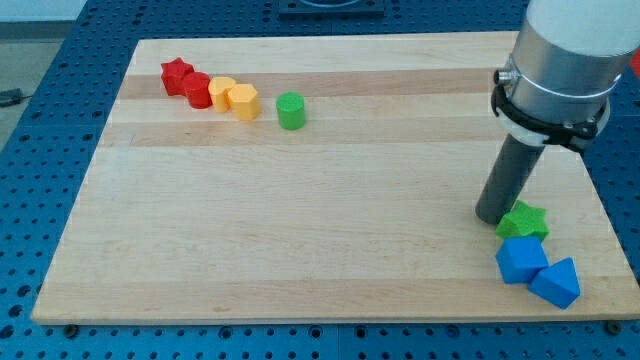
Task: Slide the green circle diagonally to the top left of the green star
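Nearest you, at the view's bottom right, two blue blocks sit touching each other: a blue cube-like block [521, 259] and a blue wedge-like block [556, 281], both close to the tabletop's [300, 230] bottom and right edges. Just above them lies the green star [524, 220], touching the upper blue block.

You have no pincer on this arm, so neither released nor clenched applies; the arm ends in a dark rod, and my tip [492, 217] rests on the wood against the green star's left side. The rod rises nearly upright, leaning slightly to the view's right, into the wide grey arm body at the view's top right.

Left of my tip you get a broad stretch of bare wood running to the tabletop's left edge. The green circle [291, 110] stands well apart, toward the view's top, left of centre. Further left, a diagonal row runs up toward the top left corner: two yellow blocks [234, 98], a red cylinder [197, 89], then a red star [176, 74].

Around the tabletop you see a blue perforated base [40, 160].
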You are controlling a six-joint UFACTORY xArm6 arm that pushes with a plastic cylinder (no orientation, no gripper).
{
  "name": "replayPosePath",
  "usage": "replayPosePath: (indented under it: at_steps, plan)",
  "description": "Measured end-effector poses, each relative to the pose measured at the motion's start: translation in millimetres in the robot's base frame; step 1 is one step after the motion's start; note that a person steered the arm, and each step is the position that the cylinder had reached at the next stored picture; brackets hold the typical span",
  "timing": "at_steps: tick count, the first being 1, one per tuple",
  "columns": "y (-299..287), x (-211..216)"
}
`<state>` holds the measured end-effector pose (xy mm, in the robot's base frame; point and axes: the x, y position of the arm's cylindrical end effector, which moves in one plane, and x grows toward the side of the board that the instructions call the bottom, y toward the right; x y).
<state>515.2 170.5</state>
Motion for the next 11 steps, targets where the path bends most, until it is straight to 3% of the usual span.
replayPosePath:
  at_steps: [2, 3, 5, 6, 8, 9, 11]
  plan:
    - [-40, -43]
    - [-46, -99]
    - [-178, -215]
    - [-233, -205]
    - [-259, -167]
    - [-238, -142]
    - [-151, -155]
